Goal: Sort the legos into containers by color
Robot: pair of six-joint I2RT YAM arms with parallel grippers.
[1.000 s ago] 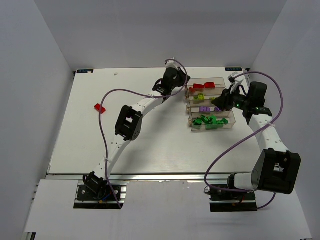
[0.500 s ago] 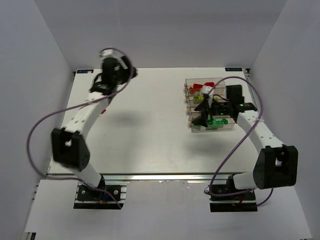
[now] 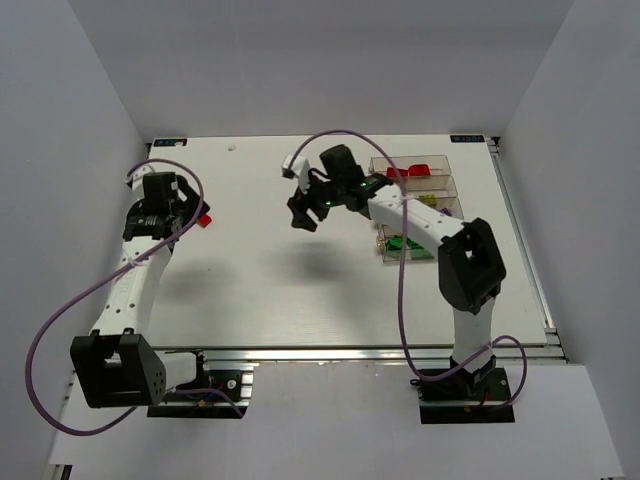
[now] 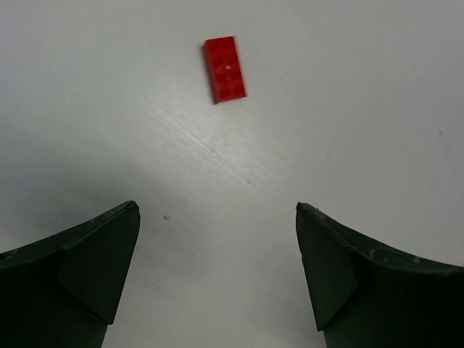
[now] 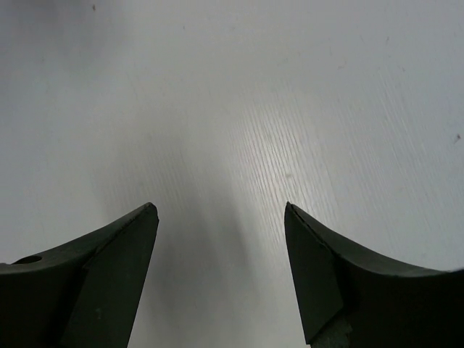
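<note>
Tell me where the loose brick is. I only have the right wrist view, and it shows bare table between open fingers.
Observer: One red brick lies loose at the left side of the table, well away from the right gripper.
Operator: Is the left arm on it?
Observer: The left gripper is open, and the brick lies just ahead of its fingertips, not between them.
Operator: And the bins?
Observer: The containers sit at the table's right, with the right arm stretched across them.
</note>
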